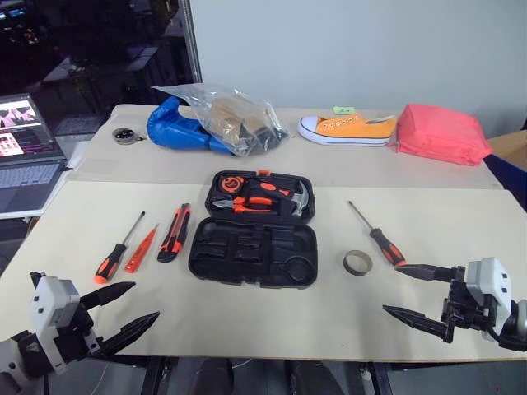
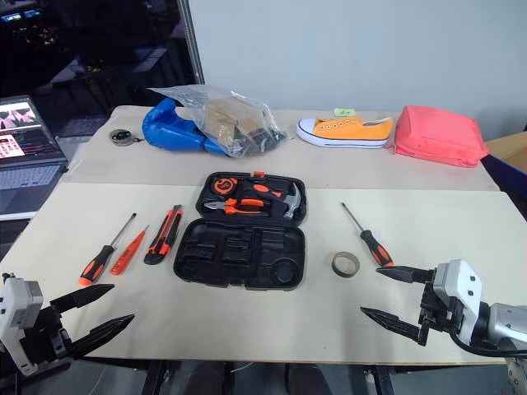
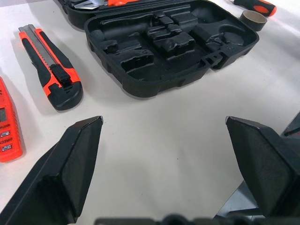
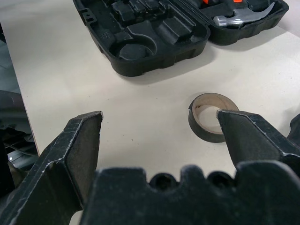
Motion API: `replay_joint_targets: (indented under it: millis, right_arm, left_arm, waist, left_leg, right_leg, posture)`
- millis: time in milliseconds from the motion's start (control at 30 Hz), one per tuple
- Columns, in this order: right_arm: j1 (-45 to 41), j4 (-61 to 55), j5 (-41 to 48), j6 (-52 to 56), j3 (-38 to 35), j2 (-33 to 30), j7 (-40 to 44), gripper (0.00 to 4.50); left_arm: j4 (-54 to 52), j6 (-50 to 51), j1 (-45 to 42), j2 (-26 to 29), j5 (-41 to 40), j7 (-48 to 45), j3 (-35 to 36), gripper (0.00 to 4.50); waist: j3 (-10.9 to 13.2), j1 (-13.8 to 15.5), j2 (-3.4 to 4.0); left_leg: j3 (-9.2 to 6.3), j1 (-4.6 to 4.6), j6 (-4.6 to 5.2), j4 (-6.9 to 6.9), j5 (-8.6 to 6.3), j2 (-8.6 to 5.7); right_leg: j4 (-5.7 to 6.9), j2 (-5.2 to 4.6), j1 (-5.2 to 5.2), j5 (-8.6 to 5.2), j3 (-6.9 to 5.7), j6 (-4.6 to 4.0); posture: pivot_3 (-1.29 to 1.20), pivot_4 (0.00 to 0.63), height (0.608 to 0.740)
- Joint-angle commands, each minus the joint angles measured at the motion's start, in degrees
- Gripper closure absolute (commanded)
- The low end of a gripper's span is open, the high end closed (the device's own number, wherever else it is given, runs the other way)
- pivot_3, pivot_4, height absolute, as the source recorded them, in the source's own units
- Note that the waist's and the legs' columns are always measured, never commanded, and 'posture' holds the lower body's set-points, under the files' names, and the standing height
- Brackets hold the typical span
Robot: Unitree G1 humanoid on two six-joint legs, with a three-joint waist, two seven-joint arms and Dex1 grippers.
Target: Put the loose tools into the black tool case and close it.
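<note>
Both claws, left and right, hang wide and empty just short of the open case, which lies flat between the tools, seemingly so each reaches its own side: screwdrivers and knife left, ring and screwdriver right.

Matt black plastic tool case, smooth pale table, shiny metal hammer

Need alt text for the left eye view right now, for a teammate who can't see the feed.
An open black tool case lies mid-table; two screwdrivers and a utility knife lie loose to its left, a tape ring and another screwdriver to its right. Both pincers, left and right, hover open at the near edge, holding nothing.
</note>
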Motion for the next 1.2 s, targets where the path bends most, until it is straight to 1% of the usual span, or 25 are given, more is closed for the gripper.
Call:
replay_joint_targets:
  millis: [33, 133, 267, 333, 400, 433, 500, 567, 667, 700, 800, 933, 1033, 1100, 1133, 1167, 1200]
  right_arm:
    - [-1.8, -2.4, 2.0, -0.1, 0.3, 0.4, -1.0, 0.02]
    - [-5.9, -4.6, 4.7, 1.8, 3.2, 1.4, -2.4, 0.02]
    - [-10.2, -5.5, 5.0, 2.3, 6.4, 2.7, -4.6, 0.02]
    - [-13.6, -6.6, 5.4, 2.7, 9.2, 4.1, -6.3, 0.02]
    - [-16.7, -7.6, 7.0, 4.4, 11.5, 4.8, -7.1, 0.02]
    - [-19.2, -8.3, 8.8, 5.7, 12.8, 4.9, -6.7, 0.02]
    - [-22.9, -8.8, 11.1, 7.4, 14.7, 5.0, -6.3, 0.02]
    - [-27.3, -7.5, 10.5, 7.6, 17.9, 5.3, -5.0, 0.02]
    - [-31.5, -5.6, 8.9, 7.4, 21.3, 5.9, -4.2, 0.02]
    - [-32.9, -4.7, 7.7, 7.5, 22.6, 6.2, -4.6, 0.02]
    - [-35.4, -2.9, 5.4, 7.4, 25.2, 6.7, -5.1, 0.02]
    - [-36.6, -1.7, 3.2, 6.3, 26.9, 7.3, -5.4, 0.02]
    - [-35.4, -3.3, 3.5, 6.7, 26.9, 7.0, -5.1, 0.02]
    - [-34.6, -4.0, 3.4, 6.7, 26.7, 6.7, -5.1, 0.0]
    - [-34.2, -4.4, 3.3, 6.8, 26.6, 6.7, -5.2, 0.0]
    - [-33.8, -4.6, 3.3, 6.7, 26.5, 6.6, -5.4, 0.0]
    - [-33.4, -4.9, 3.1, 6.7, 26.4, 6.6, -5.5, 0.0]
  left_arm:
    - [-1.2, 0.7, -0.8, -1.4, -2.0, 3.2, 0.9, 0.0]
    - [-1.1, 3.8, -3.8, -3.1, -3.9, 10.5, 2.5, 0.0]
    - [-1.1, 6.5, -9.2, -3.2, -3.8, 18.4, 2.4, 0.0]
    - [-0.9, 11.1, -13.0, -2.2, -6.3, 24.1, 2.2, 0.0]
    - [-0.8, 18.7, -15.3, 0.4, -8.0, 29.8, 2.7, 0.0]
    - [0.4, 23.3, -17.1, 2.6, -10.6, 31.8, 3.6, 0.0]
    - [2.9, 30.4, -20.3, 6.0, -14.9, 35.2, 5.2, 0.0]
    - [7.4, 36.2, -25.8, 9.3, -16.3, 39.5, 5.8, 0.0]
    - [11.0, 42.9, -29.7, 14.9, -15.5, 40.2, 3.1, 0.0]
    - [12.7, 44.4, -31.3, 17.2, -14.6, 39.7, 0.8, 0.0]
    - [17.9, 47.4, -37.1, 21.3, -12.7, 38.9, -4.9, 0.0]
    - [23.5, 46.7, -42.7, 23.7, -8.8, 36.1, -11.4, 0.0]
    - [27.2, 44.0, -43.5, 25.7, -4.6, 32.9, -15.5, 0.0]
    - [28.6, 43.0, -43.5, 26.4, -3.1, 30.7, -16.8, 0.5]
    - [29.3, 42.1, -43.5, 26.9, -2.0, 29.6, -17.7, 0.63]
    - [30.1, 41.4, -43.7, 27.1, -1.0, 28.6, -18.5, 1.14]
    - [30.8, 40.6, -43.7, 27.3, 0.0, 27.7, -19.2, 1.34]
  waist:
    - [0.0, 0.0, 0.0]
    - [0.0, -0.2, 0.0]
    - [0.0, 0.1, -0.01]
    - [0.0, 0.2, -0.02]
    - [0.0, 0.1, -0.02]
    - [0.0, 0.1, -0.03]
    - [0.0, -0.2, -0.03]
    - [0.0, -0.2, -0.06]
    - [0.1, -0.2, -0.18]
    - [0.1, -0.1, -0.18]
    - [0.1, 0.1, -0.18]
    - [0.1, 0.2, -0.19]
    - [0.1, 0.0, -0.19]
    - [0.1, -0.1, -0.19]
    - [0.1, -0.1, -0.19]
    - [0.1, -0.1, -0.19]
    - [0.1, -0.1, -0.19]
  left_leg:
    - [0.0, 0.0, 0.0, 0.0, 0.0, 0.0]
    - [0.04, 0.01, 0.0, 0.01, 0.0, 0.01]
    - [-0.01, 0.06, 0.01, 0.03, 0.01, 0.02]
    - [-0.02, 0.11, 0.01, 0.04, 0.01, 0.01]
    - [-0.03, 0.12, 0.01, 0.04, 0.01, 0.01]
    - [-0.04, 0.11, 0.01, 0.04, 0.01, 0.02]
    - [-0.04, 0.11, 0.01, 0.02, 0.01, 0.02]
    - [-0.05, 0.1, 0.01, 0.0, 0.01, 0.03]
    - [-0.15, 0.08, 0.01, -0.03, 0.01, 0.05]
    - [-0.17, 0.05, 0.01, -0.07, 0.01, 0.05]
    - [-0.14, -0.1, 0.0, -0.11, 0.0, 0.01]
    - [-0.15, -0.19, -0.01, -0.14, -0.01, 0.0]
    - [-0.14, -0.23, -0.07, -0.17, -0.04, 0.0]
    - [-0.13, -0.24, -0.1, -0.19, -0.06, 0.01]
    - [-0.14, -0.26, -0.11, -0.2, -0.07, 0.02]
    - [-0.15, -0.27, -0.12, -0.2, -0.07, 0.02]
    - [-0.15, -0.28, -0.12, -0.19, -0.08, 0.02]
  right_leg:
    - [0.0, 0.0, 0.0, 0.0, 0.0, 0.0]
    - [0.04, 0.01, 0.02, 0.02, 0.05, 0.03]
    - [0.07, 0.06, 0.04, 0.08, 0.02, 0.06]
    - [0.06, 0.05, 0.14, 0.09, 0.02, 0.07]
    - [0.05, 0.05, 0.17, 0.15, 0.01, 0.18]
    - [0.05, 0.06, 0.17, 0.29, 0.01, 0.42]
    - [0.06, 0.06, 0.16, 0.34, 0.01, 0.52]
    - [0.08, 0.09, 0.11, 0.36, 0.01, 0.54]
    - [0.11, 0.17, 0.05, 0.37, -0.06, 0.55]
    - [0.1, 0.18, 0.01, 0.37, -0.06, 0.54]
    - [0.07, 0.12, -0.13, 0.36, -0.05, 0.52]
    - [0.05, 0.09, -0.19, 0.47, -0.11, 0.33]
    - [0.05, 0.09, -0.24, 0.53, -0.11, 0.21]
    - [0.05, 0.1, -0.27, 0.54, -0.1, 0.16]
    - [0.06, 0.11, -0.28, 0.53, -0.11, 0.14]
    - [0.06, 0.1, -0.28, 0.53, -0.12, 0.13]
    - [0.07, 0.1, -0.3, 0.53, -0.12, 0.13]
  posture:
    - [0.0, 0.15, 0.74]
    - [0.0, 0.15, 0.74]
    - [0.0, 0.15, 0.74]
    - [0.0, 0.15, 0.74]
    - [0.0, 0.15, 0.74]
    - [0.0, 0.15, 0.74]
    - [0.0, 0.15, 0.74]
    - [0.0, 0.15, 0.74]
    - [0.0, 0.15, 0.74]
    - [0.0, 0.15, 0.74]
    - [0.0, 0.15, 0.74]
    - [0.0, 0.15, 0.74]
    - [0.0, 0.15, 0.74]
    - [0.0, 0.15, 0.74]
    - [0.0, 0.15, 0.74]
    - [0.0, 0.15, 0.74]
    - [0.0, 0.15, 0.74]
